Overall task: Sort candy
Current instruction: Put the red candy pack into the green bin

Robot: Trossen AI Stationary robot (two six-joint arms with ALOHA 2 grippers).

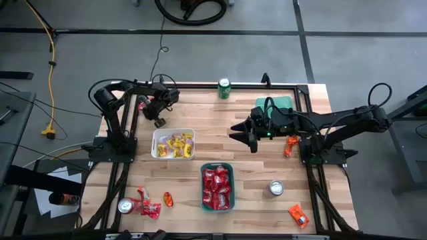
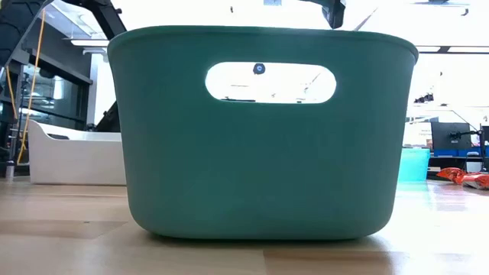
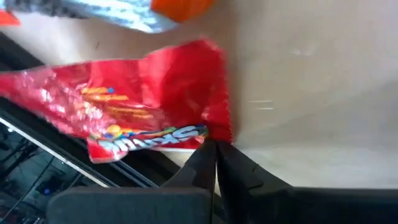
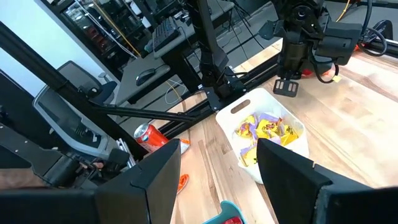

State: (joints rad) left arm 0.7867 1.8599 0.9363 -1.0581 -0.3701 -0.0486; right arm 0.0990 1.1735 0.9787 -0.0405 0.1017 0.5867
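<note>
My left gripper [image 1: 147,105] is near the table's far left corner, shut on a red candy packet [image 3: 130,102], which also shows red in the high view [image 1: 141,103]. My right gripper [image 1: 241,131] hovers open over the middle of the table, its fingers wide apart in its wrist view [image 4: 217,168]. A white tray [image 1: 155,152] holds yellow packets [image 1: 177,144]. A green tray [image 1: 230,167] holds red packets [image 1: 217,187]. Loose red packets [image 1: 148,205] and orange ones [image 1: 168,198], [image 1: 291,145], [image 1: 298,215] lie flat on the table. My left gripper pinches the red packet by one corner [image 3: 219,132] between its two shut fingertips [image 3: 205,155]. The rest of the packet spreads out beyond the fingertips. I cannot tell whether any part of it rests on the table.
A green can [image 1: 224,88] stands at the far edge. Silver-topped cans stand near right [image 1: 275,189] and near left [image 1: 125,205]. A teal tray [image 1: 285,102] sits under the right arm. In the low view the green tray [image 2: 260,137] fills the picture. Bare wood lies between the trays and the far edge.
</note>
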